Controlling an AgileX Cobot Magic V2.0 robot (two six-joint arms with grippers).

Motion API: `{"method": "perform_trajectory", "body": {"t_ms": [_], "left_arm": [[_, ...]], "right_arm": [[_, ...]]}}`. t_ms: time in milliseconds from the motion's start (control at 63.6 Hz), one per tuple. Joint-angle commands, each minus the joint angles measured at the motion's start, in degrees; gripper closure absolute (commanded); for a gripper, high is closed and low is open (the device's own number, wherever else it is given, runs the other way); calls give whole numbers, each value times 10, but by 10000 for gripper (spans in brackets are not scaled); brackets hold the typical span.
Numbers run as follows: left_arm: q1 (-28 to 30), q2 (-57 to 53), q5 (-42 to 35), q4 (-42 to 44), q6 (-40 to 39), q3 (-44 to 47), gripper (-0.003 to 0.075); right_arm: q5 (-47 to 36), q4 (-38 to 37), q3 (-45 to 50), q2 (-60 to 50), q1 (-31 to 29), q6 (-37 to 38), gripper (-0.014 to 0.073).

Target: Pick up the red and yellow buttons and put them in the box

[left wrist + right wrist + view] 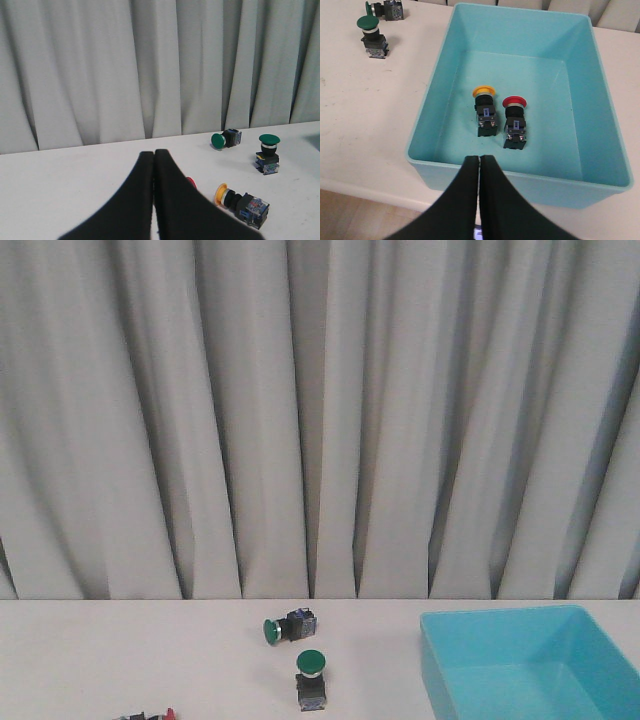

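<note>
Buttons, push type, mushroom caps, dark bodies, set out on a white table (80, 660) before a grey curtain (300, 410).

Left side: left gripper (154, 160), black fingers pressed together with nothing between them, held above the table. Just past its fingertips a red button (190, 182) lies on the table, only a sliver of the cap showing behind the fingers. Beside it lies a yellow button (241, 201), on its side, cap towards the gripper. Both are outside the box.

Centre: two green buttons. One green button (290, 626) lies on its side nearer the curtain; the other, the upright green button (312, 681), stands on its body with the cap on top, a little nearer the robot. The two are near each other but apart.

Right side: light blue box (435, 85), rectangular, sloping walls, resting on the table close to its near edge. On its floor lie a second yellow button (485, 110) and a second red button (514, 121), side by side, close together, both on their sides. Right gripper (479, 162) hangs over the box's near wall, fingers shut tight against each other, holding nothing.
</note>
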Motion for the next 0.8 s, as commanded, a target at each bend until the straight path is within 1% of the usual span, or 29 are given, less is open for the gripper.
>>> {"method": "perform_trajectory", "body": {"t_ms": [0,204,267,346,393,487,597,692,739,786], "left_arm": [[-1,-9,-46,-1,-6,27,727],[-1,-9,-46,-1,-6,27,727],[-1,-9,-46,-1,-6,27,727],[-1,-9,-46,-1,-5,27,727],[-1,-9,-46,-1,-5,27,727],[-1,-9,-46,-1,-5,27,727],[-1,-9,-46,-1,-5,27,727],[-1,-9,-46,-1,-5,27,727],[-1,-9,-46,-1,-5,27,727],[-1,-9,-46,-1,-5,27,727]], "right_arm": [[-35,2,-17,4,-1,-5,601],[-37,2,-16,2,-1,-7,601],[-51,-25,-10,-15,-5,-18,600],[-110,-31,15,-54,-19,-18,599],[-156,-30,46,-87,-29,-17,599],[-222,-26,106,-149,-33,-16,599],[-269,-26,165,-199,-33,-16,599],[-301,-14,201,-213,-33,-15,599],[-326,-9,220,-213,-33,3,599],[-352,-24,241,-219,-33,36,599]]}}
